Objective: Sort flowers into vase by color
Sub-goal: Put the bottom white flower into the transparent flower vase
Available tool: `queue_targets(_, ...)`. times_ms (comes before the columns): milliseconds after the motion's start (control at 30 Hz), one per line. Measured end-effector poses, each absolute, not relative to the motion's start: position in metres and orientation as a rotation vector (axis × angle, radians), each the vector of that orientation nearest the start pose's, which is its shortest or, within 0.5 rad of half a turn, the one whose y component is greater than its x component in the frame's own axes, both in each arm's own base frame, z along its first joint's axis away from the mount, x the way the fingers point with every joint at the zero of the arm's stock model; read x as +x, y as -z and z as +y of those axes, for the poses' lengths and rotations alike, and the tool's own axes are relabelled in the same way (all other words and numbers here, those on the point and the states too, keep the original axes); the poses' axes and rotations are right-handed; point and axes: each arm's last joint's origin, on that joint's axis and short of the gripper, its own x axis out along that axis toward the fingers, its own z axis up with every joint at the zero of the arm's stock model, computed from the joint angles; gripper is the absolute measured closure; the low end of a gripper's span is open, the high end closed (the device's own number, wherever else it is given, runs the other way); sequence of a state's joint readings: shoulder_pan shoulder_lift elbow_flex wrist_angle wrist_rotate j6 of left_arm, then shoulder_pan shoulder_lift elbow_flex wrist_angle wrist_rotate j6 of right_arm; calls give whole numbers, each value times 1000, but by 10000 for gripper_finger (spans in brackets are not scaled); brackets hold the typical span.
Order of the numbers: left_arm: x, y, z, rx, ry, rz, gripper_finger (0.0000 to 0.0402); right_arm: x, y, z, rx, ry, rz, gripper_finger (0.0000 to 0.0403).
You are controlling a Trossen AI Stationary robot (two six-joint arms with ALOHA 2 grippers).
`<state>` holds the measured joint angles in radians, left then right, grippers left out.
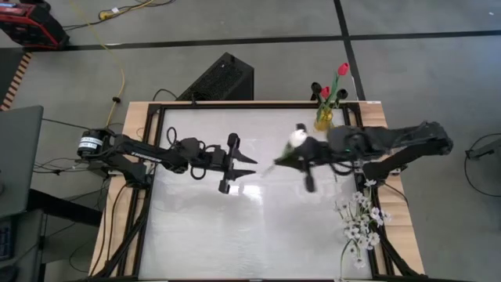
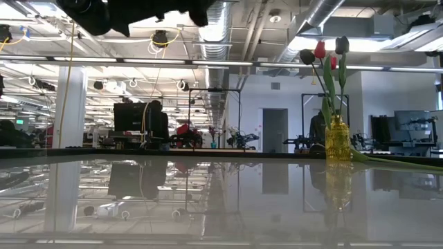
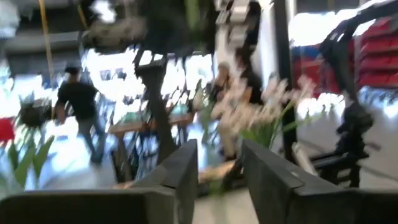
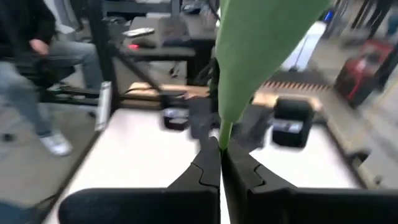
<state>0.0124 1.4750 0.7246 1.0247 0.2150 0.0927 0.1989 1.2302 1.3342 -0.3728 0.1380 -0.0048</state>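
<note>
1. Tulip [image 1: 297, 138], white with a green stem, is clamped between the right gripper's [image 4: 221, 163] closed jaws, above the table's [image 1: 203, 227] middle.
2. Left gripper [image 1: 249, 167] hovers nearby, jaws parted, empty.
3. Yellow glass vase [image 1: 323, 118] at the far edge holds red and dark tulips.
4. Blossom sprigs [image 1: 362, 219] lie by the right edge.

Glossy, mirror-like table [image 2: 208, 207], a clear yellowish glass vase [image 2: 338, 140], wooden table edges [image 1: 127, 125].

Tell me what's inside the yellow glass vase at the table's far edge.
The yellow glass vase holds red tulips and dark near-black tulips on green stems. The stem ends inside can't be made out through the glass.
</note>
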Motion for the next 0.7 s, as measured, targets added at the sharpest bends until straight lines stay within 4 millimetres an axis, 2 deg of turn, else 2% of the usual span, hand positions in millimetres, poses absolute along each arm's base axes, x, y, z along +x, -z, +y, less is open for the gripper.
queue_targets(133, 310, -257, 0, 99, 115, -150, 256, 215, -419, 56, 76, -110, 345, 379)
queue_targets(300, 311, -250, 2, 100, 46, -75, 242, 171, -427, 66, 218, -150, 392, 372)
queue_targets(400, 311, -250, 3, 100, 27, -75, 242, 152, -431, 73, 259, -220, 388, 373)
queue_targets(600, 311, -251, 3, 98, 25, -78, 242, 125, -449, 86, 263, -413, 256, 373)
queue_targets(700, 311, -250, 3, 88, 25, -74, 242, 108, -452, 89, 315, -499, 265, 372)
